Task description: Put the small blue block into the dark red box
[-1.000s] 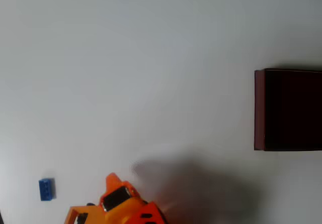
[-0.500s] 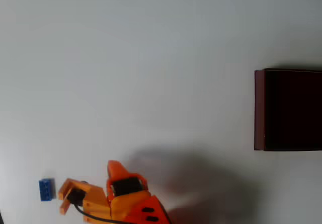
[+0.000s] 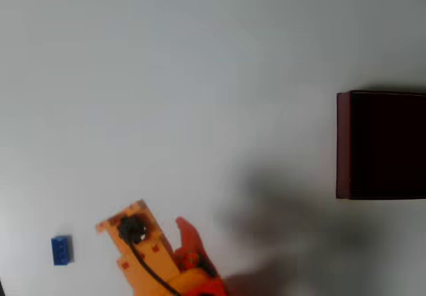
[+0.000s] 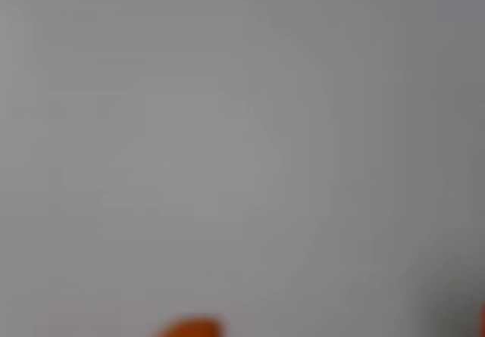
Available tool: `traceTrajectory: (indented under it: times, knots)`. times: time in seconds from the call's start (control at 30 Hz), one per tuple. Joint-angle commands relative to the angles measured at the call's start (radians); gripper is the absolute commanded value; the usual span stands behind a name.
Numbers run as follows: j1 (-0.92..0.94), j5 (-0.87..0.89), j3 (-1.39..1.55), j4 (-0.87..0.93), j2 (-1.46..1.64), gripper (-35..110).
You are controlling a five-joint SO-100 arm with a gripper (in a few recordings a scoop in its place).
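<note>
Overhead view: the orange tool (image 3: pixel 156 226) has swung up and right within the last second, away from the small blue block (image 3: pixel 61 250), which lies untouched on the white bench (image 3: pixel 200 76) at lower left. Its fingers stand spread, holding nothing. The dark red box (image 3: pixel 381 145) waits well apart at the right edge, so grasping hasn't begun.

Wrist view: blurred bench, an orange fingertip (image 4: pixel 189 328) at the bottom
</note>
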Motion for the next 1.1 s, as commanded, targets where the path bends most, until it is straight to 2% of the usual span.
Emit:
traceTrajectory:
  times: [0.0, 0.23, 0.5, 0.67, 0.8, 1.07]
  knots:
    - [-0.140, 0.339, -0.049, 0.012, -0.112, 20]
    - [-0.357, 0.735, -0.311, 0.040, -0.528, 20]
    - [-0.546, 1.104, -0.534, 0.043, -0.776, 21]
    - [-0.606, 1.221, -0.601, -0.049, -0.914, 21]
    - [-0.618, 1.227, -0.692, -0.094, -1.072, 21]
    - [-0.649, 1.224, -0.827, -0.028, -1.247, 21]
